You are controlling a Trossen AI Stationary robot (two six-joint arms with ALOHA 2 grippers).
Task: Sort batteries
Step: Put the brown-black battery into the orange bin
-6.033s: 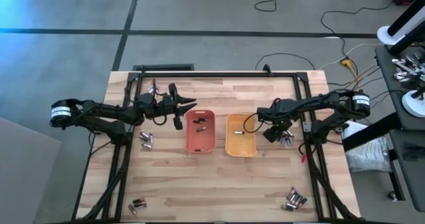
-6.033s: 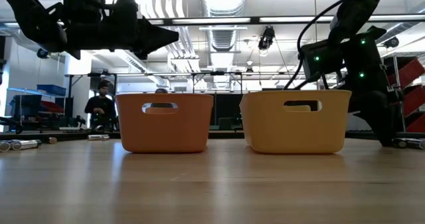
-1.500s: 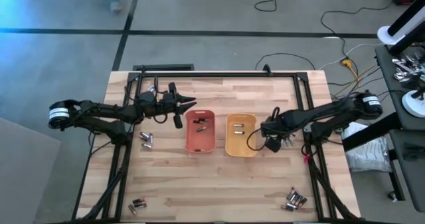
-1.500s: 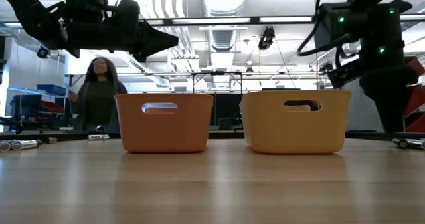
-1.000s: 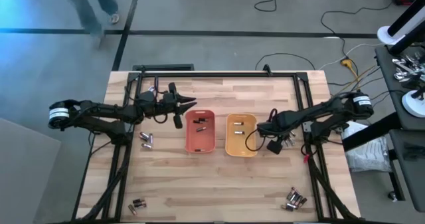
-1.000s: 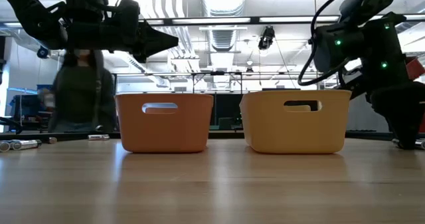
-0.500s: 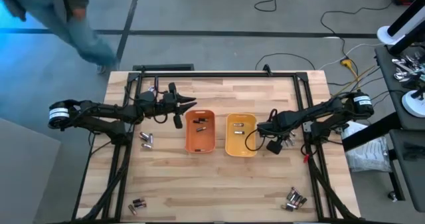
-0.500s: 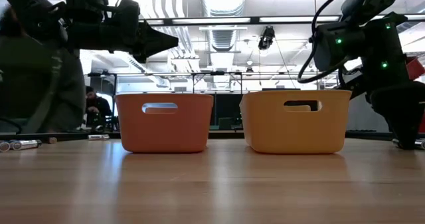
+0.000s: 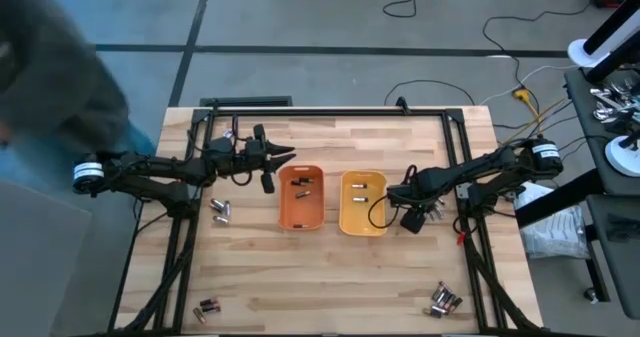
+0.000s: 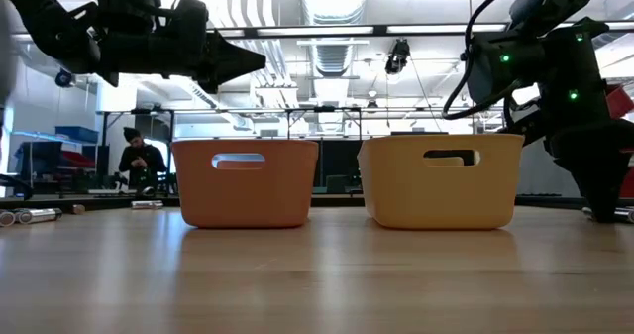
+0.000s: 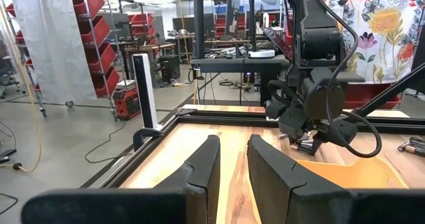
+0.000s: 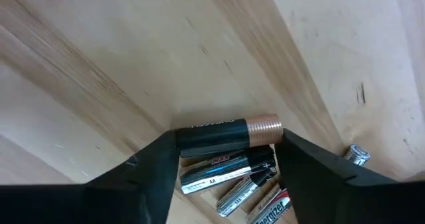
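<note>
Right of the yellow tray [image 9: 344, 215], my right gripper [image 9: 414, 215] is down at a pile of batteries [image 9: 432, 209]. In the right wrist view its two fingers stand at the two ends of a dark battery with a coppery band [image 12: 226, 135], which lies on top of other batteries [image 12: 229, 171]. My left gripper [image 9: 278, 167] hovers above the table just left of the orange tray [image 9: 283, 205]. It is open by a narrow gap [image 11: 233, 159] with nothing in it. A few batteries lie in each tray [image 9: 301, 185] [image 9: 362, 190]. My right gripper pinches the dark battery end to end, one finger [image 12: 156, 174] at its dark end [image 12: 182, 141], the other [image 12: 312, 174] at its coppery end [image 12: 275, 126]. The fingers come from above, pointing down. The battery lies level on the batteries under it.
More loose batteries lie left of the orange tray [image 9: 221, 211], near the front left corner [image 9: 205, 308], near the front right corner [image 9: 445, 300] and at the far left [image 9: 232, 137]. The two trays stand side by side mid-table [image 10: 246, 182] [image 10: 442, 179]. A person [image 9: 50, 77] stands beyond the far left corner.
Both arms have stayed nearly still, with my right gripper low at the pile. A person has walked past the table's far left corner and now stands close to it.
</note>
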